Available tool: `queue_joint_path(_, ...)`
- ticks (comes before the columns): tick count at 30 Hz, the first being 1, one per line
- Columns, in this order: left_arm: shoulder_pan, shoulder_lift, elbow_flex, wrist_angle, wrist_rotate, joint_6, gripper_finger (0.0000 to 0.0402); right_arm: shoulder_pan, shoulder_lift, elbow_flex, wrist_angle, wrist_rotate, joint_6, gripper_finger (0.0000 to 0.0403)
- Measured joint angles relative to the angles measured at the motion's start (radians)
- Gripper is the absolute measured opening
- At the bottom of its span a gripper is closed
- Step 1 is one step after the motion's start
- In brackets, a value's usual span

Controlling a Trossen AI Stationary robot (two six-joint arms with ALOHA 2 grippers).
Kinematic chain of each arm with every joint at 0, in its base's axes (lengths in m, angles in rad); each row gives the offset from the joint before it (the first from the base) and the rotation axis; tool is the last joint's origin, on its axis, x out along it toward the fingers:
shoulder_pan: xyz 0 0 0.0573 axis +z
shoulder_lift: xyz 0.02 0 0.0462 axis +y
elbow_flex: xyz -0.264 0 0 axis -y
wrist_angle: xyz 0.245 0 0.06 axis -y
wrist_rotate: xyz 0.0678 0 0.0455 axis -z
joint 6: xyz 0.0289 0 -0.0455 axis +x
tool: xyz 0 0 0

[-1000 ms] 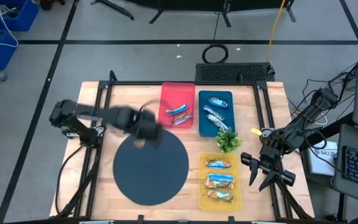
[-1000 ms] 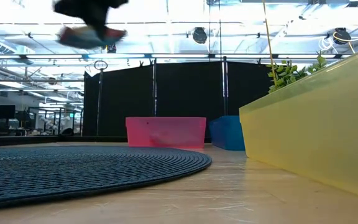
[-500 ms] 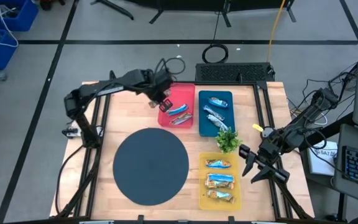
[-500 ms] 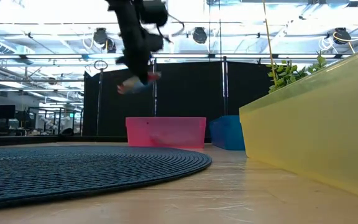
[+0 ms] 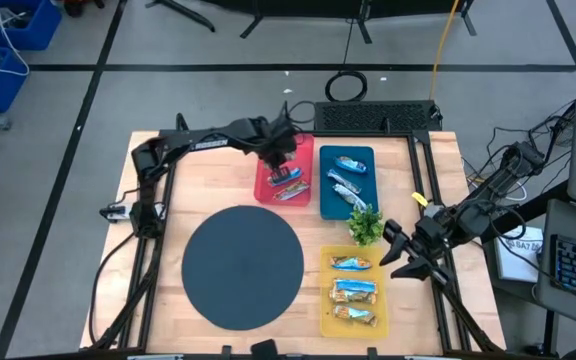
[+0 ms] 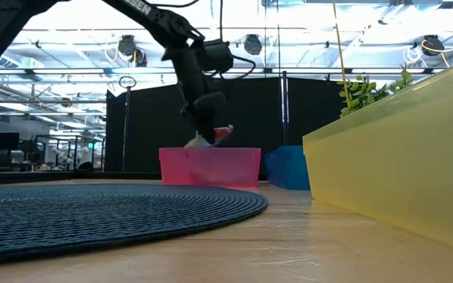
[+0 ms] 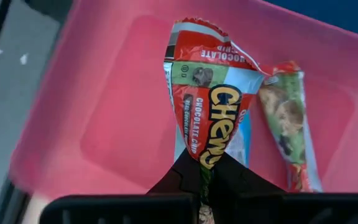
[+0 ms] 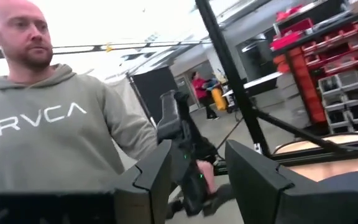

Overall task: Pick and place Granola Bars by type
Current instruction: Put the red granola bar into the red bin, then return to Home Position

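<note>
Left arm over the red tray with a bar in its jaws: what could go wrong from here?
1. The left gripper pinches the held bar only at one wrapper end, so it may swing or slip before release.
2. The red tray already holds bars; the new one could land on them and rest crooked.
3. A person shows in the right wrist view beyond the open right gripper, close to that arm if it moves.

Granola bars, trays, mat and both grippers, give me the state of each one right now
Left gripper: shut on a red Chewy bar, over the pink tray.
Pink tray: two bars lying inside.
Blue tray: three bars inside.
Yellow tray: four bars inside.
Round mat: bare.
Right gripper: open, holding nothing, beside the yellow tray.
</note>
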Motion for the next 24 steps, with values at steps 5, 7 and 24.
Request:
queue_joint_path(5,0.007,0.052,0.000,0.054,0.015,0.049,0.0011,0.000,0.000,0.000,0.001,0.025,0.000,0.0139)
queue_joint_path(7,0.013,0.072,0.000,0.071,0.018,0.074,0.0011,0.000,0.001,0.000,0.015,0.025,0.000,0.0139)
queue_joint_path(24,-0.027,-0.065,-0.001,-0.029,-0.050,-0.059,0.0189,0.001,0.008,0.000,0.069,0.085,-0.057,0.0139)
